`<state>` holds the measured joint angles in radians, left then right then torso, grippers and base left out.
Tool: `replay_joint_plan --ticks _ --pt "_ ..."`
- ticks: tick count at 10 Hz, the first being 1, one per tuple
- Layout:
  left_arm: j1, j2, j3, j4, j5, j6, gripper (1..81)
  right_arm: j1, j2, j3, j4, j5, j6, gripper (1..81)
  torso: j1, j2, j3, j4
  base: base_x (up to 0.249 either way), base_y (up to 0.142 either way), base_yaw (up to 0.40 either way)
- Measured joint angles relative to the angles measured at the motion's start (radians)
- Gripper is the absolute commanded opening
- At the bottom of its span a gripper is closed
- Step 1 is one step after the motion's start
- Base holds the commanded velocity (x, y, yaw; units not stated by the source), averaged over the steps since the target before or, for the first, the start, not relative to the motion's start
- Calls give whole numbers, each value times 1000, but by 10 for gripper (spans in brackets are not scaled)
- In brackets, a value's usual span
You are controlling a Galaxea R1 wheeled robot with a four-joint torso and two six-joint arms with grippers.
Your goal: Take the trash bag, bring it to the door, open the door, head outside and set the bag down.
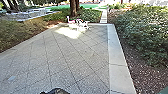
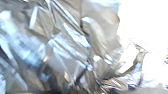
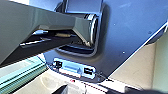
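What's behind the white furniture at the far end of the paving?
Behind the white furniture are green shrubs and a tree trunk. Anything low down directly behind the furniture is covered by it, so I can't tell what lies there.

Daylight — shaded paving (image 1: 77,62), a sunlit patch (image 1: 67,32) — left wrist view glaring.

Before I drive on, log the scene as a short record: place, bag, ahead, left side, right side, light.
place: outdoors, on paving with diagonal joints
bag: crumpled, shiny trash bag close to the left wrist camera; whether it is gripped, cannot tell
ahead: white furniture at the far end, tree trunk behind
left side: low planting
right side: pale edging strip, then dark soil and leafy bushes
light: bright patch on the paving by the furniture
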<state>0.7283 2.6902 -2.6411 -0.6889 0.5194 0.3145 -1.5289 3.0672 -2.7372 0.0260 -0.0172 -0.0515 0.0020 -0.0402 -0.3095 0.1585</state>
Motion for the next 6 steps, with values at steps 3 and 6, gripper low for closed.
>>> replay_joint_plan --ticks 3,6 --pt "0 0 0 0 5 1 811 0 0 0 1 0 0 811 0 0 0 0 0 0 0" --pt "49 15 -3 2 2 10 811 -2 0 0 3 1 0 811 0 0 3 0 0 0 0"
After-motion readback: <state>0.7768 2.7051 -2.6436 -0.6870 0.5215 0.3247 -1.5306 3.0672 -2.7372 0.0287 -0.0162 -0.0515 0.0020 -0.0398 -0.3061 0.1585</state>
